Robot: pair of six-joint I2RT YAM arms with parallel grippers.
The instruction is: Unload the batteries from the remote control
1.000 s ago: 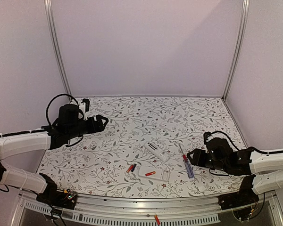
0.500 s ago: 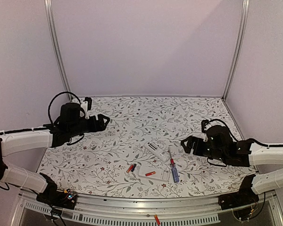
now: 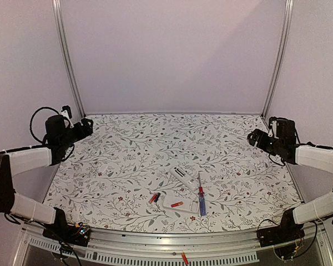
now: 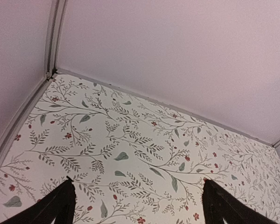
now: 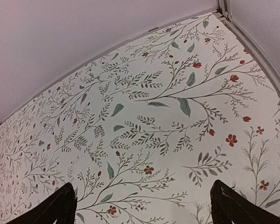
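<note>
- Left claw (image 3: 86, 126) hangs over the far left corner of the desk (image 3: 155, 144). Its wrist view shows the two dark fingers (image 4: 60, 205) spread apart, with only floral desk surface between them.
- Right claw (image 3: 252, 137) hangs over the far right side, likewise splayed, fingers (image 5: 228, 205) wide and nothing held.
- Both claws are well apart from the work, which lies near the front middle of the desk.
- remote control (image 3: 184, 177): slim white oblong, lying flat and askew, recess face up. No red shows in the recess from the top view, but it is too small to be sure it is bare.
- batteries (image 3: 154, 198): one red cell and one dark cell lie side by side on the desk, left of a flat white plate (image 3: 188, 207). A third cell, red, lies on that plate, just in front of the remote.
- screwdriver (image 3: 201, 198): lies along the plate's right edge, one end near the remote.
- small red object (image 3: 184, 257): on the near rail below the desk edge. Cannot tell what it is.
- Judgement: unloading looks finished or nearly so, since the cells are out and neither claw is engaged. What may be left is confirming that the recess holds no further cell.
</note>
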